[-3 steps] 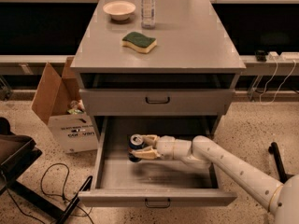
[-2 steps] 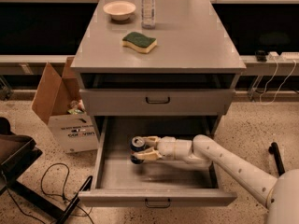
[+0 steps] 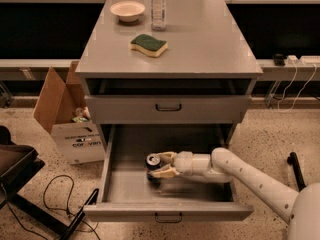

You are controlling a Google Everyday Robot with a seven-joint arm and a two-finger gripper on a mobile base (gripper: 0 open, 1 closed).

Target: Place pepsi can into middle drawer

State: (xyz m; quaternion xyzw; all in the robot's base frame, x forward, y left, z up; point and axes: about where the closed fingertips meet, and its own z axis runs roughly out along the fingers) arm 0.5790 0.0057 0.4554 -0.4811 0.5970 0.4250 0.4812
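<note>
The pepsi can (image 3: 152, 161), dark blue with a silver top, stands upright inside the pulled-out middle drawer (image 3: 120, 189), left of the tray's centre. My gripper (image 3: 156, 166) reaches in from the right on a white arm. Its two tan fingers (image 3: 165, 156) sit on either side of the can and are closed on it. The can's lower part is in shadow, and I cannot tell whether its base touches the tray floor. The drawer's front with its small dark handle (image 3: 168, 217) is nearest the camera.
The upper handled drawer front (image 3: 167, 109) is shut above the open tray. On the cabinet top are a green-yellow sponge (image 3: 149, 44), a clear plastic bottle (image 3: 158, 1) and a white bowl (image 3: 127, 10). An open cardboard box (image 3: 67, 116) stands left; cables lie on the floor.
My gripper and the can have shifted together a little to the right and toward the drawer's front. The drawer itself has not moved.
</note>
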